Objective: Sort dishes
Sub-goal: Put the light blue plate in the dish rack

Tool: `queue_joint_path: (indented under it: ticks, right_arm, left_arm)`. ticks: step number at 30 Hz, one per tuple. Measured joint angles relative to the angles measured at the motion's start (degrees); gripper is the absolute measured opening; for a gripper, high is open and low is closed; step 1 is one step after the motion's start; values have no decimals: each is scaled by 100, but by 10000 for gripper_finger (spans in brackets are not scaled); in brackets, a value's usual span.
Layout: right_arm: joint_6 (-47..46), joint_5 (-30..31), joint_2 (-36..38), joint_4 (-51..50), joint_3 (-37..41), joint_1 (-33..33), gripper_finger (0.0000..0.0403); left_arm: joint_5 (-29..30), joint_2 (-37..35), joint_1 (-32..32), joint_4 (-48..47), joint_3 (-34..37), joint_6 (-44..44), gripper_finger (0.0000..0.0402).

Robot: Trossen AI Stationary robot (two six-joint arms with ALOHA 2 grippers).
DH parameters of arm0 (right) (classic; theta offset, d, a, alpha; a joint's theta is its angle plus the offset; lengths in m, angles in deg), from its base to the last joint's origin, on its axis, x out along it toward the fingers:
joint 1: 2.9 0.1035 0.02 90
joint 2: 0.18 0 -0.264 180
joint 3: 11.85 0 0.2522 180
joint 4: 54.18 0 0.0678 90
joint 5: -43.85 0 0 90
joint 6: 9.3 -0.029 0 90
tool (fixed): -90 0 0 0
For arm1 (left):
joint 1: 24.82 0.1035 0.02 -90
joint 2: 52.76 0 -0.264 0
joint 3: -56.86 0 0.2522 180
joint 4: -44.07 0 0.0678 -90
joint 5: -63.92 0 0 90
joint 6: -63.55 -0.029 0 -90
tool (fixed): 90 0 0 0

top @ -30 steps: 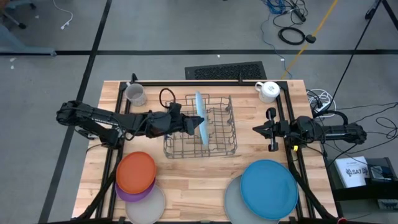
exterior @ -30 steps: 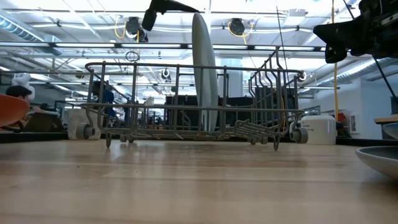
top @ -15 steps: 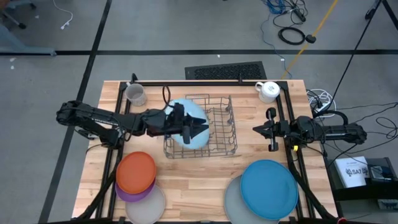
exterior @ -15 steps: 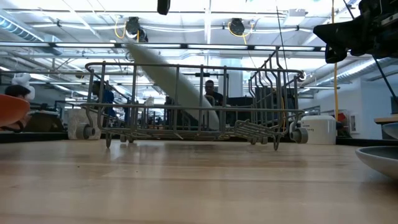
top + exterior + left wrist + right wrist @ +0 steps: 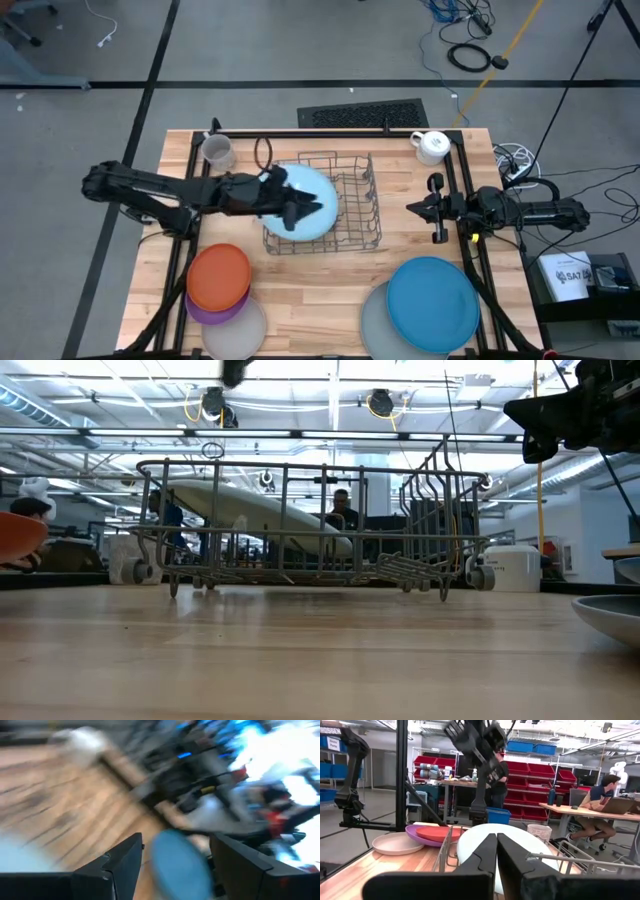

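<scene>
Left gripper: over the wire rack, fingers spread apart, nothing between them. The left wrist view shows both dark fingers wide open with a blue disc blurred beyond.

Just under it, the light blue round plastic plate lies tilted inside the grey wire dish rack. In the low view it leans at a shallow slant, raised edge toward the left arm's side, not upright in a slot.

Right gripper: parked at the table's right edge, well apart from the rack, fingers pressed together and empty.

Progress, as a judgement: early. One plate is in the rack but toppled; it likely needs standing up again. Waiting on the table:
- flat orange round plate stacked on a purple plate, with a whitish-grey plate just beside, front left
- large darker blue round plate lying on a large whitish-grey plate, front right

Grey mug and white mug sit at the back corners, not part of the sort.

Writing: a white box off the table's right side carries dark lettering, too small to read. A seated person shows in the room behind.
</scene>
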State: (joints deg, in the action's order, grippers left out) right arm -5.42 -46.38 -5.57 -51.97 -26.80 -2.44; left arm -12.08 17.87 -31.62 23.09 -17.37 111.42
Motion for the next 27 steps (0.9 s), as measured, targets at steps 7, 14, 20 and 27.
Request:
queue_joint_path:
  ticks: [7, 14, 20, 27]
  right_arm:
    - [-22, -1, 2, 0, 0, 0, 9]
    - [-20, -1, 1, -4, -2, 1, 9]
    - [-7, 0, 2, -3, 0, -1, 9]
    - [-5, 0, 1, 0, -2, -1, 9]
  left_arm:
    - [1003, -1047, -211, -2898, 0, 1074, 233]
    - [1349, -1672, -442, -5488, 0, 2338, 194]
    - [1243, -1660, -528, -6215, 104, 2624, 77]
    - [656, -1585, -526, -5938, 973, 2287, 4]
